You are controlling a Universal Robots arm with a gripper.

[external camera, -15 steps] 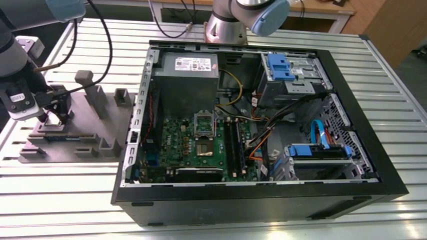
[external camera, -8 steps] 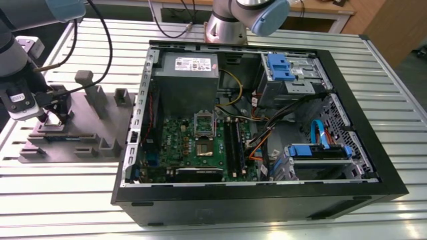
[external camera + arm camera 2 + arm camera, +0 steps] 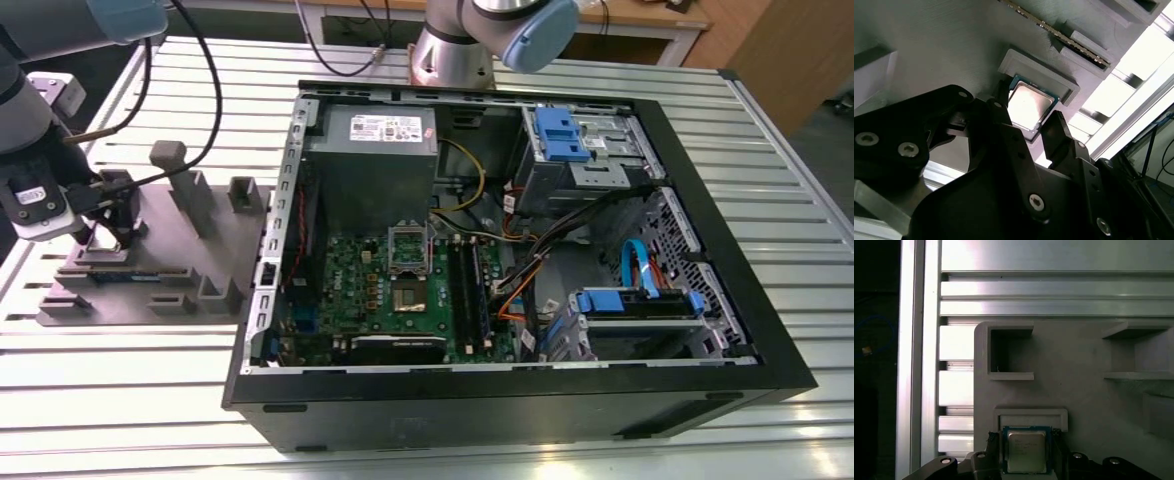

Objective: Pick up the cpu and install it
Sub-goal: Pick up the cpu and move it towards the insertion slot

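gripper [image 3: 91, 238], at the exterior view's left, closely straddles the cpu [image 3: 1025, 450] lying in its tray [image 3: 1084, 360] pocket; can't tell if it's clamped. an off-centre pinch could tilt the cpu, jamming it against the pocket wall or dropping it.

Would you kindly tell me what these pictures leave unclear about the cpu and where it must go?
1. The cpu: in the second wrist view the gripper covers one corner, so its seating in the grey fixture is uncertain.
2. The motherboard: in the exterior view its open socket is too small to judge the pins.
3. In the exterior view the arm hides the fixture's end on that view's left.
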